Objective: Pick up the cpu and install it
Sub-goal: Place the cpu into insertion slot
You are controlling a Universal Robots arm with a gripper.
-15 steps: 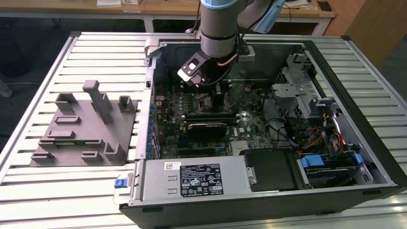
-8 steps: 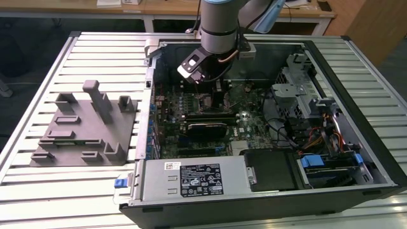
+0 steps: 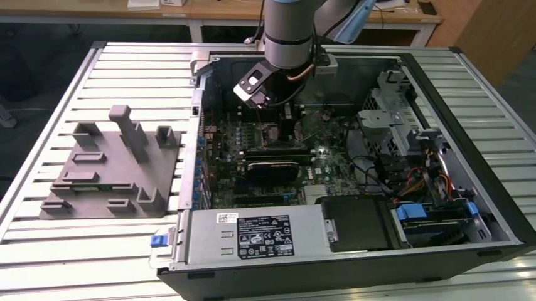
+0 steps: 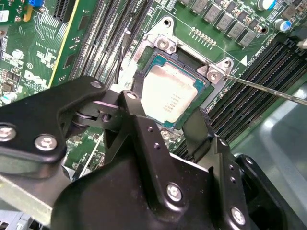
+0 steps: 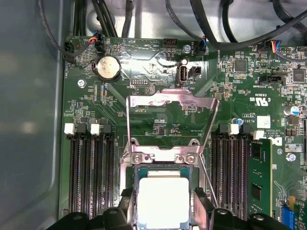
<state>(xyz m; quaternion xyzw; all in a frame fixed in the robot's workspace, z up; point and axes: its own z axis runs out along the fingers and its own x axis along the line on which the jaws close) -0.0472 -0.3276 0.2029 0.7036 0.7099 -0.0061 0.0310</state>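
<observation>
Two fingers (image 5: 203, 213) of the gripper (image 5: 163, 211) stand open at opposite edges of the cpu (image 5: 163, 199), which sits in the socket (image 5: 163, 156) beside its raised metal lid (image 5: 169, 101); memory slots (image 5: 88, 172) crowd close on both sides.

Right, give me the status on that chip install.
Done: the chip looks set inside the socket. In hand: the gripper hangs right over the chip; it is open and does not grip it. Left: the hold-down plate stands flipped open and its wire lever sticks out free, so nothing clamps the chip yet.
</observation>
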